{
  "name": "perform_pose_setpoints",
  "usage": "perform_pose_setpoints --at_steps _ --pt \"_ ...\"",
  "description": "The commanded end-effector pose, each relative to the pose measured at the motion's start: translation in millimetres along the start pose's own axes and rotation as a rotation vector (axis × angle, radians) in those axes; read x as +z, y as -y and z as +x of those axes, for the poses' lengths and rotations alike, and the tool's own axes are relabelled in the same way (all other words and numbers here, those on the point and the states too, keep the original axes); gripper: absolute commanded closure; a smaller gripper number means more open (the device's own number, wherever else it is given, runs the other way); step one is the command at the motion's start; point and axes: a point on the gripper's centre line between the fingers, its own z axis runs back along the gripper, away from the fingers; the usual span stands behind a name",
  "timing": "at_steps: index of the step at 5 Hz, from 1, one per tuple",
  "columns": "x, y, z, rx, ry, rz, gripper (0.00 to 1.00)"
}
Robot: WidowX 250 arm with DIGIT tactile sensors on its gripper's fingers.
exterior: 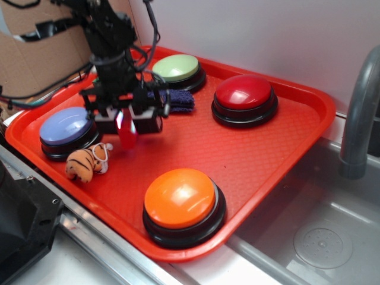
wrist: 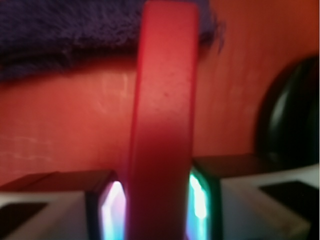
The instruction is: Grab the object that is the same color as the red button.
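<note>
A red tray (exterior: 285, 154) sits on a metal worktop beside a sink with a grey faucet (exterior: 359, 113), cardboard and a pale wall behind. On the tray stand four dome buttons: the red button (exterior: 244, 93) at the far right, a green one (exterior: 176, 68) at the back, a blue one (exterior: 65, 126) on the left and an orange one (exterior: 180, 198) in front, with a small toy tiger (exterior: 86, 163) near the blue one and a dark purple cloth (exterior: 178, 100) behind the arm. The end effector (exterior: 127, 123) hangs over the tray's middle-left, clamped on the red block (wrist: 162, 125), which the wrist view shows squeezed between both pads and sticking out past them. The block appears clear of the tray floor, so the grab looks essentially done; at most, a secure lift remains to be confirmed.
</note>
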Motion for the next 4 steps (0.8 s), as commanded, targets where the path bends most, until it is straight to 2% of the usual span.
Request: perform_pose_setpoints --at_steps 1,2,3,4 --pt "109 22 21 -0.398 0.095 -0.050 1.00" --pt "146 20 17 -0.560 0.114 -0.034 1.00" --pt "157 15 16 -0.574 0.118 -0.052 1.00" --pt "144 13 16 -0.611 0.100 0.005 1.00"
